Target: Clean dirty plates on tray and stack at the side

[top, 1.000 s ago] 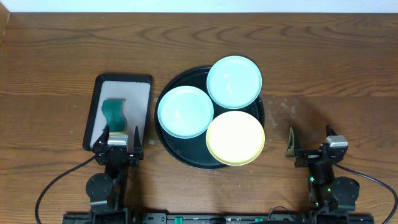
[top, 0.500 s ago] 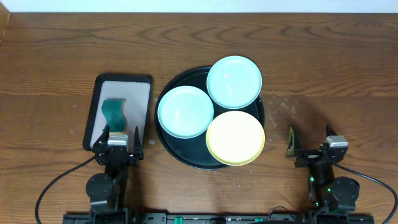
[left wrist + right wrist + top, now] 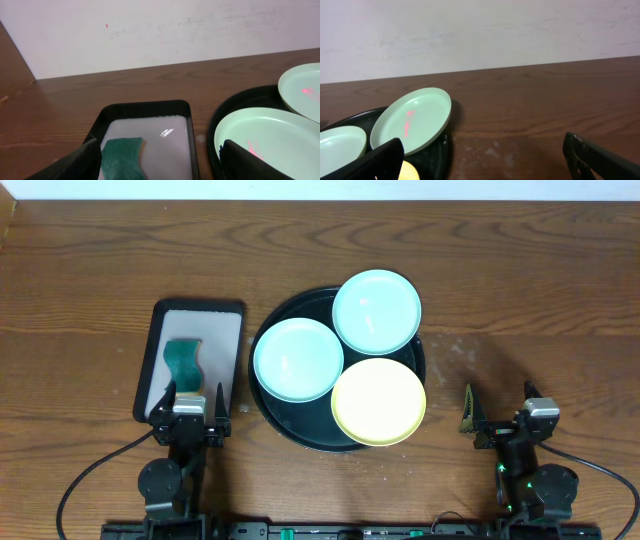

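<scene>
The round black tray [image 3: 268, 402] sits mid-table and holds three plates. A mint-blue plate [image 3: 298, 359] lies at its left, a second mint-blue plate [image 3: 376, 311] at the back right, a yellow plate [image 3: 378, 402] at the front right. Pink smears show on the mint plates in the left wrist view [image 3: 260, 145] and the right wrist view [image 3: 412, 120]. My left gripper [image 3: 190, 408] is open and empty at the near edge, left of the tray. My right gripper [image 3: 497, 412] is open and empty at the near edge, right of the tray.
A rectangular black-rimmed tray [image 3: 226, 340] with a pale inside lies left of the round tray and holds a green sponge [image 3: 182, 365]; the sponge also shows in the left wrist view [image 3: 122, 159]. Pale smudges mark the bare wood [image 3: 495, 152] right of the round tray.
</scene>
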